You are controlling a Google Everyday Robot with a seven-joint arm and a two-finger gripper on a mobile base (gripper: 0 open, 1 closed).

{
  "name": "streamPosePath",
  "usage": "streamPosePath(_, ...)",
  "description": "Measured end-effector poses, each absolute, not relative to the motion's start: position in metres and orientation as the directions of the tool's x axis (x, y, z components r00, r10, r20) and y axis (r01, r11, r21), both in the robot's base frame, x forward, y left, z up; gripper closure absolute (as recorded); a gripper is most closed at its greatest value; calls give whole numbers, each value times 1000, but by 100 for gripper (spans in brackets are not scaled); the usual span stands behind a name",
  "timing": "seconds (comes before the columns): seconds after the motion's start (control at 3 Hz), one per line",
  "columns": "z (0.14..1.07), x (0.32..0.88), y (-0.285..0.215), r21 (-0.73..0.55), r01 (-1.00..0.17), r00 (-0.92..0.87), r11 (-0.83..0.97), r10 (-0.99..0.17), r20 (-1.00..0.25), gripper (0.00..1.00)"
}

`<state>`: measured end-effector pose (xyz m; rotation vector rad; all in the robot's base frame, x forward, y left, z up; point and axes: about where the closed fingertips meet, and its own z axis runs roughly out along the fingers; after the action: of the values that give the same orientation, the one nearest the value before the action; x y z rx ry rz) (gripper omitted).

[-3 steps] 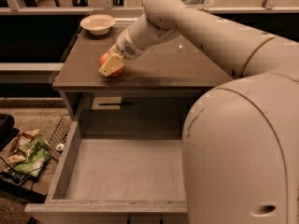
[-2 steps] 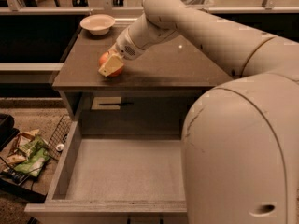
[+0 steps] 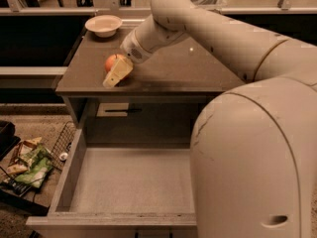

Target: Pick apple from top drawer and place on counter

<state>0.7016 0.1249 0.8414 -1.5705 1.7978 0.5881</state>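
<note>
Camera view: small round red-orange apple [image 3: 111, 61] out of drawer, over front-left of glossy grey-brown counter [image 3: 168, 76].
Cream two-finger gripper [image 3: 116, 73] open beside apple; wide shallow grey top drawer [image 3: 133, 180] open below counter.

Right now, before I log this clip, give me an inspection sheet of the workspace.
Surface: glossy grey-brown counter, reflective.
Job's things: small round red-orange apple over the counter's front left part; wide grey top drawer pulled open below, no apple in it.
Clutter: shallow cream bowl at the counter's back left corner; wire basket of packets on the floor, left.
Grippers: cream gripper at the apple, close over the counter.
Cables: nothing seen.
Surroundings: robot's cream body fills the right foreground.
</note>
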Motion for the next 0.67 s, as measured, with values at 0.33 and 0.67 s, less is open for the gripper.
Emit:
streamPosePath(0.33, 858, 703, 132, -108, -982, -23, 153, -672, -740, 0)
streamPosePath(0.67, 930, 695, 136, -213, -969, 85, 124, -643, -761, 0)
